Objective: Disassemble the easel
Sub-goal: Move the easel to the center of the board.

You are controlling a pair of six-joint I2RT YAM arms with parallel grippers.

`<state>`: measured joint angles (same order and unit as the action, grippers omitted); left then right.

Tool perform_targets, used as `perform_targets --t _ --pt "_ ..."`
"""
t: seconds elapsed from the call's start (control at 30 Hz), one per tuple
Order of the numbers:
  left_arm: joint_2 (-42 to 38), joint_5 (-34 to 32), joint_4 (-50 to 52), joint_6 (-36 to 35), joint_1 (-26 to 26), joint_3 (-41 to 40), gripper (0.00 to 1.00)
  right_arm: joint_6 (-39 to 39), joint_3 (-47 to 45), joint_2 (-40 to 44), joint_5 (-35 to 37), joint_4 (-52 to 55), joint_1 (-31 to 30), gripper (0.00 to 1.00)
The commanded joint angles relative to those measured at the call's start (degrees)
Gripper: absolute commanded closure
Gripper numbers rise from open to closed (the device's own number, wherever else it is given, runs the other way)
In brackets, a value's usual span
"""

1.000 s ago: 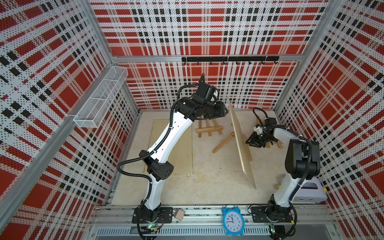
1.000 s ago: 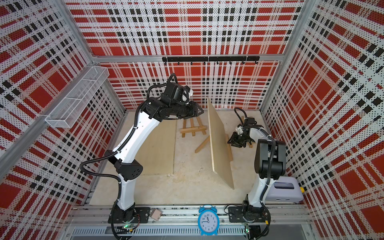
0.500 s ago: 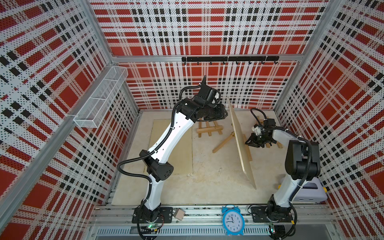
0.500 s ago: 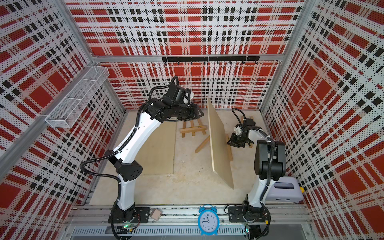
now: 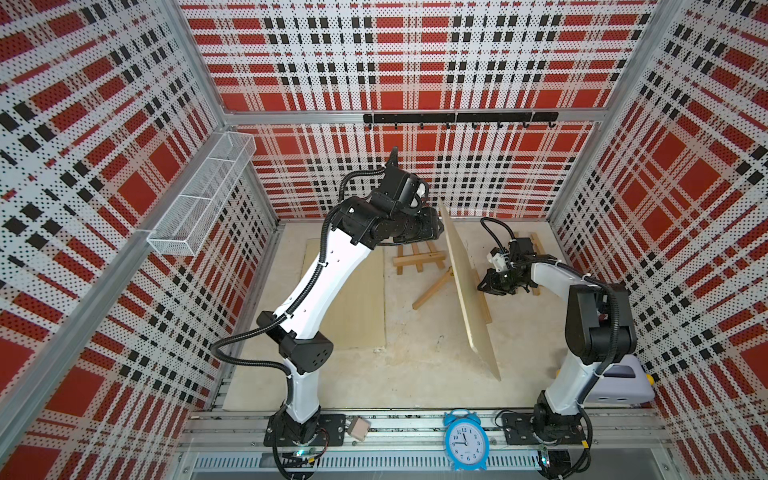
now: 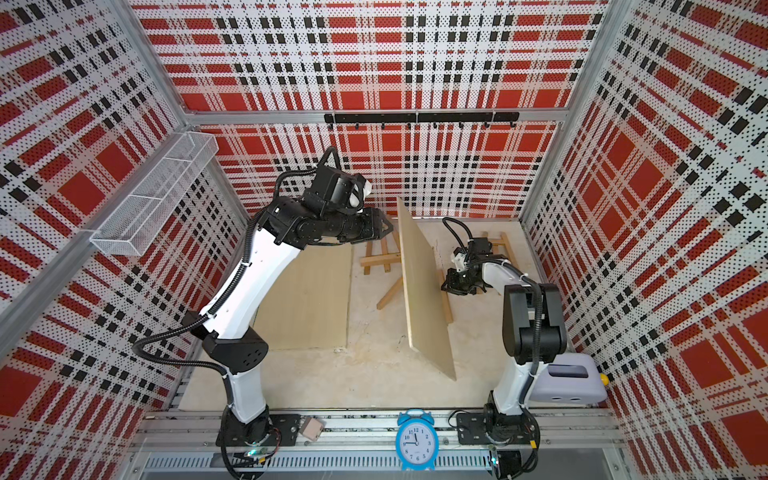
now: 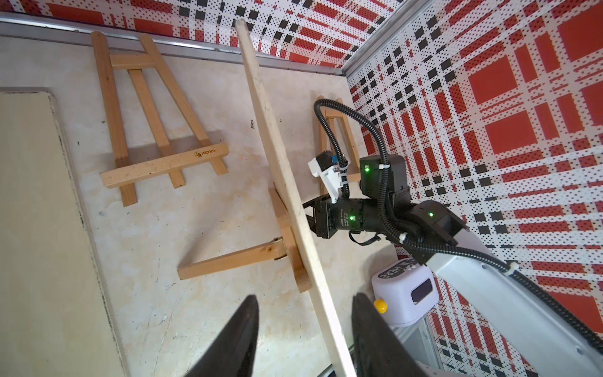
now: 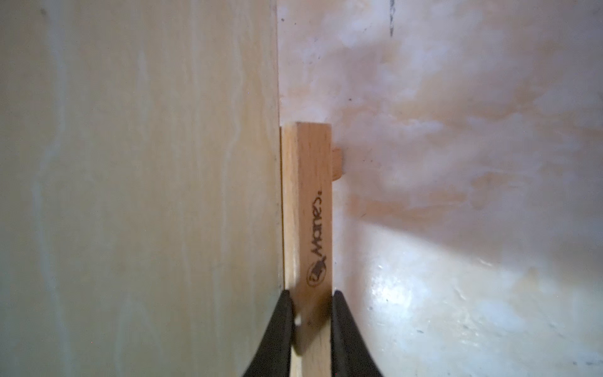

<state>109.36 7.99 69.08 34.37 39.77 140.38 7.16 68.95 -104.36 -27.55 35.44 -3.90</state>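
Beige tabletop (image 5: 415, 353): right jaws newly tight on easel ledge (image 8: 306, 212) (wider before), left jaws apart near board (image 5: 467, 291).

In both top views the fingers of the right tool (image 5: 484, 286) are too small to be made out, and the easel (image 5: 432, 289) is largely covered by the leaning board (image 5: 468, 299). The clamped ledge bar (image 8: 306, 212) is cut off in the right wrist view.

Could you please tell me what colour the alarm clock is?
Light blue, with a white face; the clock shows best in a top view.
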Motion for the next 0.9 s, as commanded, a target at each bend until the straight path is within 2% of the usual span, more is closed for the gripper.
perform_targets --t 0.0,0.1,0.37,0.63,0.87 --pt "-2.1 -1.6 1.4 -0.6 -0.3 -0.7 0.49 1.3 -2.7 0.5 -3.7 4.6 -3.4 0.92" --pt "-2.0 -1.8 3.5 -0.7 -0.4 -0.5 0.46 3.0 -2.7 1.4 -3.6 4.3 -5.7 0.92" --pt "-1.9 -3.5 14.6 -0.2 0.8 2.1 0.46 10.0 -2.3 3.3 -0.2 2.0 -9.7 0.91" --pt "-3.5 -5.8 18.9 3.1 5.5 0.8 0.45 11.8 -2.2 3.6 0.8 -0.8 -9.8 0.69" --pt "-1.4 -6.3 17.8 5.7 9.2 1.7 0.48 9.9 0.2 1.9 -0.3 -0.5 -9.4 0.65"
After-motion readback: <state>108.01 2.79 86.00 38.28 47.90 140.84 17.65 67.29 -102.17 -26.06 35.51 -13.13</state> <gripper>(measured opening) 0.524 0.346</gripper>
